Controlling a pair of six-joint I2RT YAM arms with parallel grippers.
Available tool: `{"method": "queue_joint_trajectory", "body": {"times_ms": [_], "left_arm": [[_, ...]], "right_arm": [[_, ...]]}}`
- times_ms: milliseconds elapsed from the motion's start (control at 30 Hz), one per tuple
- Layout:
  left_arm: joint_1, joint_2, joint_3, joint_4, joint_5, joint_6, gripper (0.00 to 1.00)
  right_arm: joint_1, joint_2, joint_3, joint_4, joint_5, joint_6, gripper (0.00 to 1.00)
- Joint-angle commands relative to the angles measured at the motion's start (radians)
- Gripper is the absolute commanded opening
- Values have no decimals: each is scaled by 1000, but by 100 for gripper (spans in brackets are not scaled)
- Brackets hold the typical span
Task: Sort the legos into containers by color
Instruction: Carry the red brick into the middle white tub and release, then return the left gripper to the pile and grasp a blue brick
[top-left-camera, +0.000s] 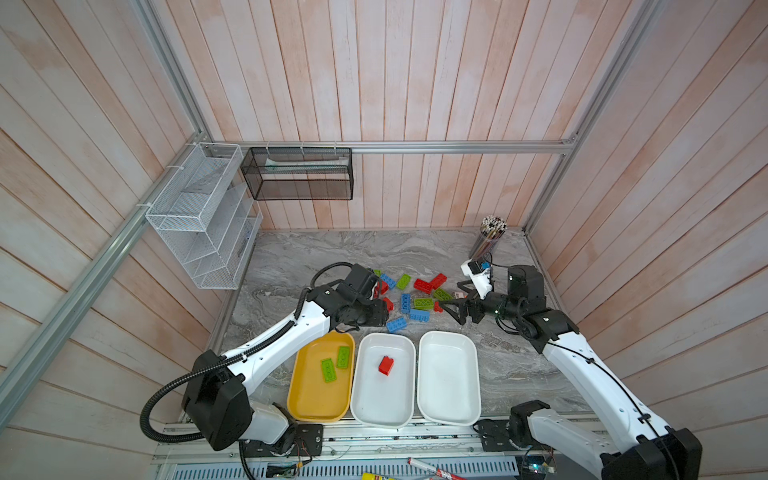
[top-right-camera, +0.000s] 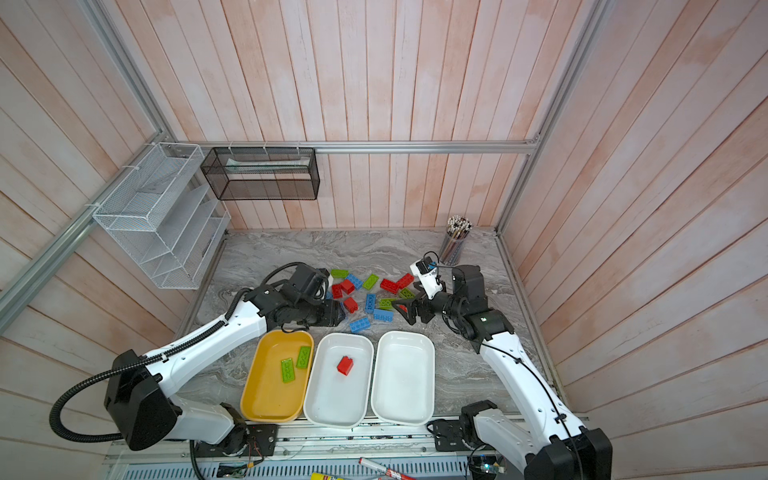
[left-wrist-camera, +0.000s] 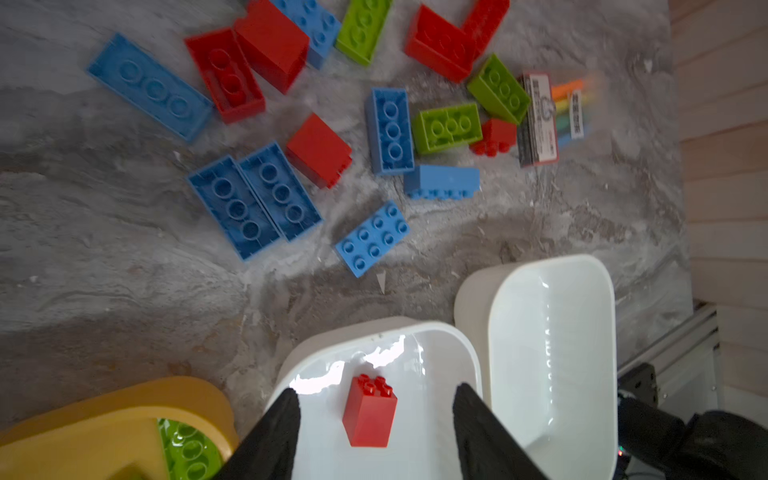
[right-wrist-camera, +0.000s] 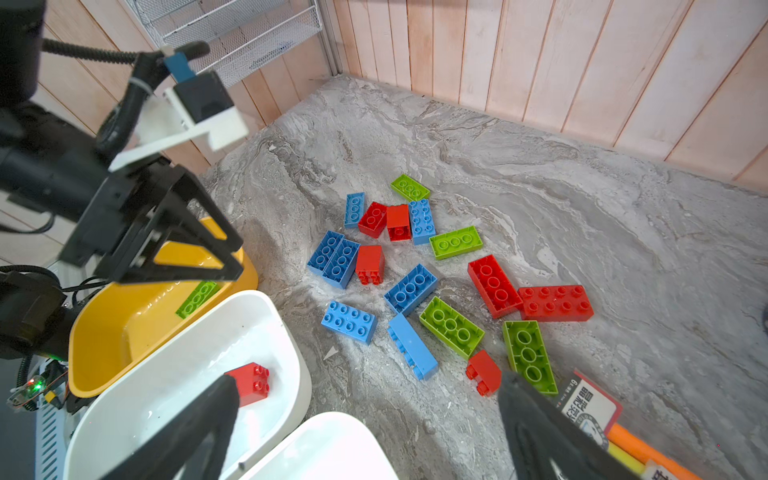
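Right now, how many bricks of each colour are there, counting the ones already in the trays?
Red bricks: 7
Blue bricks: 7
Green bricks: 6
Total: 20

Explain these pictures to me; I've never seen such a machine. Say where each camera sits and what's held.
This is a robot with two white-and-black arms, each ending in a two-fingered gripper. Two pictures look down from overhead; the other two come from cameras on the wrists. On the grey marble-patterned table lie loose red, green and blue plastic studded bricks. Nearer the robot sit three shallow plastic trays: the yellow tray has two lime green bricks, the middle white tray a small red brick, the right white tray none. The left gripper and right gripper are both open, holding nothing.
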Motion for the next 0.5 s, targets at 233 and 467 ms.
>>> {"method": "queue_joint_trajectory", "body": {"times_ms": [233, 467], "left_arm": [[181, 266, 112, 201, -147, -157, 62], [205, 425, 177, 206, -257, -235, 62]], "right_arm": [[-7, 17, 10, 18, -31, -6, 98], [-24, 25, 0, 26, -49, -7, 98]]}}
